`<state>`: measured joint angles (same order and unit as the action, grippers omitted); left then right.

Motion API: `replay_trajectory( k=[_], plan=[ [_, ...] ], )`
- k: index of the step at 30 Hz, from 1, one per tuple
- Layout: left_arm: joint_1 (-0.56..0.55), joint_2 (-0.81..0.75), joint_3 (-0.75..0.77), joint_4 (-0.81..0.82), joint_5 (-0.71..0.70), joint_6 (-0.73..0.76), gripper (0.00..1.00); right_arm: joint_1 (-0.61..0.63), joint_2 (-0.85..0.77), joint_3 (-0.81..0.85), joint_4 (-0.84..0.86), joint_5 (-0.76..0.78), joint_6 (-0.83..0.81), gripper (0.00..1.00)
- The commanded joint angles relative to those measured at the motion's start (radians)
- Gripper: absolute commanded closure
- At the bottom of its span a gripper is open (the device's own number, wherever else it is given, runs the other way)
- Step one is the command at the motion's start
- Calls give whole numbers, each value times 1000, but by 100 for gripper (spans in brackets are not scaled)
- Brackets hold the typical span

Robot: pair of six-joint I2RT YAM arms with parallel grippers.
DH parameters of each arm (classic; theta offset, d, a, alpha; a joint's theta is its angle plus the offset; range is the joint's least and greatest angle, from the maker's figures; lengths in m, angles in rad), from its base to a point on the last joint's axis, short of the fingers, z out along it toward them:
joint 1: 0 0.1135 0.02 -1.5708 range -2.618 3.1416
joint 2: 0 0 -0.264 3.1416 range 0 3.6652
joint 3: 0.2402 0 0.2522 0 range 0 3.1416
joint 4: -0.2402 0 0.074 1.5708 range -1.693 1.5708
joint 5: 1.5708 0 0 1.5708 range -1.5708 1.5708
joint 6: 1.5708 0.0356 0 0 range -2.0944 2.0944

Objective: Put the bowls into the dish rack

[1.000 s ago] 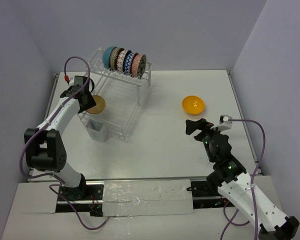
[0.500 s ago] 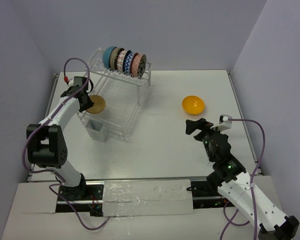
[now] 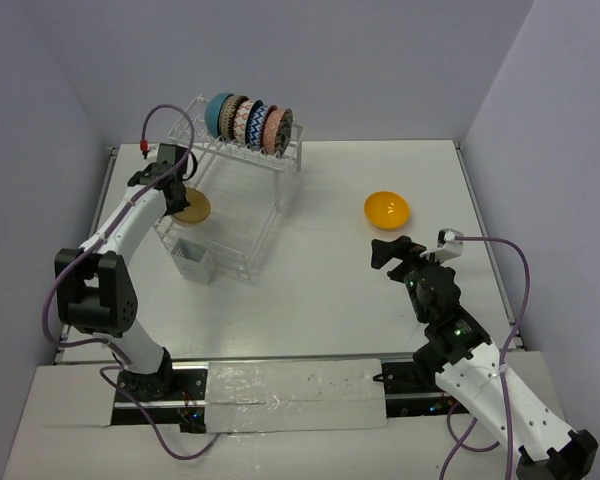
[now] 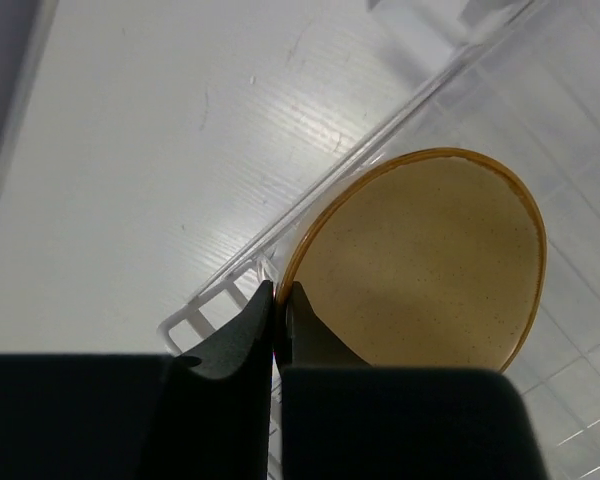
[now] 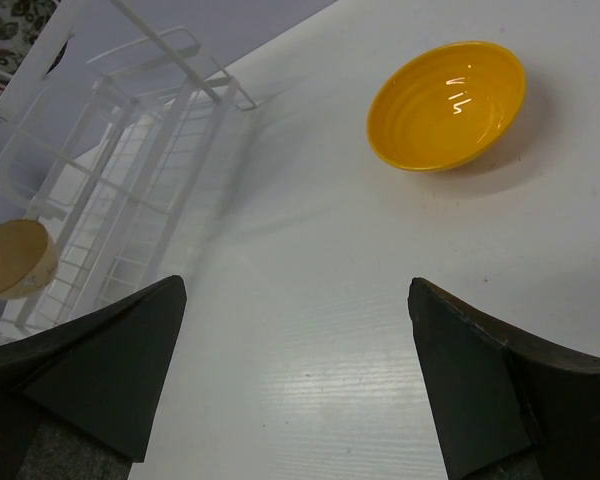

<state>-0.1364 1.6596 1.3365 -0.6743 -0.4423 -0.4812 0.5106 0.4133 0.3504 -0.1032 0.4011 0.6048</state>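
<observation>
The left gripper [image 4: 278, 300] was pinched shut on the rim of the tan bowl [image 4: 430, 270], which lay just ahead of its fingers, over the lower grid of the dish rack [image 3: 292, 160]. Beyond it, five bowls [image 3: 250, 120] stood on edge in the top tier. The right gripper [image 5: 295, 300] was spread wide, holding nothing. The orange-yellow bowl [image 5: 447, 103] sat upright ahead of it, slightly rightward, well apart.

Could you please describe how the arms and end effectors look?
Both arms have white links, black joints and a looping purple cable. The left end effector and right end effector have dark wedge-shaped fingers; small green lights dot the right arm.
</observation>
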Motion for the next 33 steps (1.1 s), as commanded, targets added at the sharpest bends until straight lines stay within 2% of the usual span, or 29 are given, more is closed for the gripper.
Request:
replay_trajectory(
  k=[1,5,6,8,9,10,11,12,17,21,29,33],
  plan=[
    [-98,-47,125,16,-192,128,100,-7,10,-10,45,10,1,0],
    [-218,-28,135,86,-418,294,100,-9,7,-10,42,18,0,0],
    [-257,-26,109,119,-500,382,100,-9,7,-10,40,22,0,0],
    [-287,-29,48,250,-559,467,100,-9,4,-11,39,27,0,0],
    [-308,-31,27,293,-591,575,100,-11,5,-13,37,33,0,0],
    [-319,-35,4,341,-605,620,100,-9,4,-13,37,33,0,0],
    [-328,-49,-44,452,-616,663,100,-11,4,-13,37,33,0,0],
    [-345,-57,-69,513,-630,759,100,-11,4,-14,36,38,0,0],
    [-390,-78,-204,823,-639,1028,100,-12,18,-13,37,41,0,0],
    [-417,-54,-298,1153,-621,1342,100,-14,28,-13,42,39,1,0],
    [-446,83,-349,1539,-622,1746,100,-15,30,-14,43,41,0,0],
    [-463,118,-367,1590,-604,1783,100,-17,28,-16,42,41,1,0]
  ],
)
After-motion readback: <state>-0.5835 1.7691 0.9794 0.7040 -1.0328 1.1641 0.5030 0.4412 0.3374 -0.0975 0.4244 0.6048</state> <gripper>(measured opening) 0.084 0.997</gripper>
